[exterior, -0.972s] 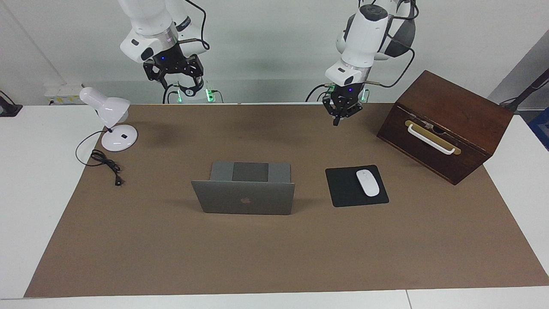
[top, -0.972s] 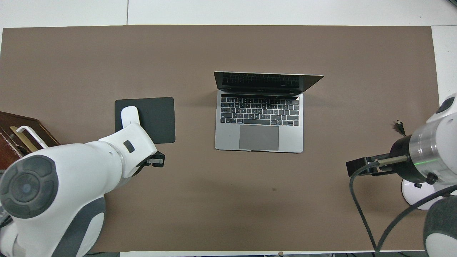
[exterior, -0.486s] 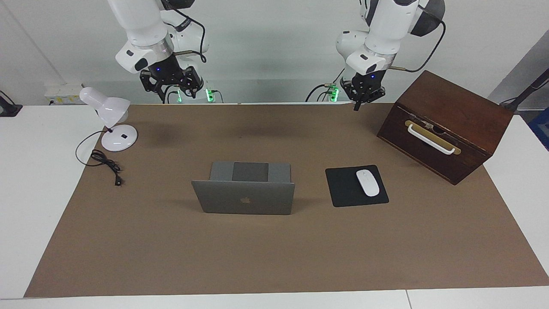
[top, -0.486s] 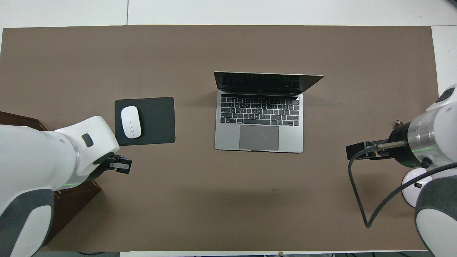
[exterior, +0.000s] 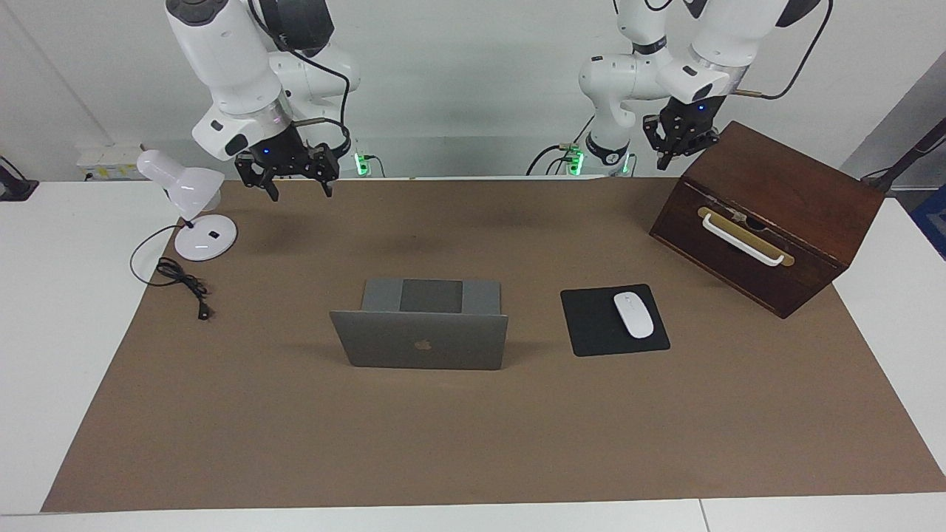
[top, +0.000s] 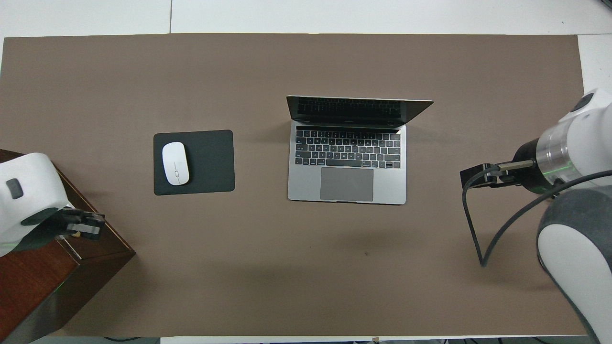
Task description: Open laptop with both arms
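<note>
Facing view: laptop [exterior: 420,329] is sitting mid-mat [exterior: 473,443], lid already standing up, logo facing the camera. My left gripper [exterior: 663,155] is hanging at the laptop's one o'clock, over the wooden box [exterior: 768,218], tips pressed together. My right gripper [exterior: 295,181] is hanging at eleven o'clock, by the lamp [exterior: 188,214], fingers spread, holding nothing.

Overhead view: keyboard is showing, screen raised. Mouse [top: 175,163] is lying on its pad [top: 210,160], at nine o'clock.

I am judging the opening done; the next move calls only for parking both arms clear.
</note>
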### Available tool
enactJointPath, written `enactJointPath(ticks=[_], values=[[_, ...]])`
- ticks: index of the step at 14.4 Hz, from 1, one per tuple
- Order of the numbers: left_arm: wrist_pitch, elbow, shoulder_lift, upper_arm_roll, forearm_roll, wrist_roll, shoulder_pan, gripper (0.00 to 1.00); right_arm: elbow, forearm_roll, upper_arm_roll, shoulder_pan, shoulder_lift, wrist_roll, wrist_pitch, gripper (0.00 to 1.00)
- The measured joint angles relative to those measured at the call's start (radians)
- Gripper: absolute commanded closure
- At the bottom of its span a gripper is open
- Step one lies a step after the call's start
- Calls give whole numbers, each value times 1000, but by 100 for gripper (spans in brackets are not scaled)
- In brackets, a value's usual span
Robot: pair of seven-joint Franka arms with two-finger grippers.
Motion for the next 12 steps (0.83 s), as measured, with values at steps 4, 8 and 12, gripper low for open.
enactJointPath(ticks=[4,8,12], values=[[-67,27,-23,2,0,64,77,100,67,0,2,-47,45,-51,-1,0],[-98,43,-35,3,0,93,145,68,86,-14,1,-90,68,-67,-5,0],[-99,44,-45,2,0,94,182,0,90,-28,4,-91,85,-67,-14,0]])
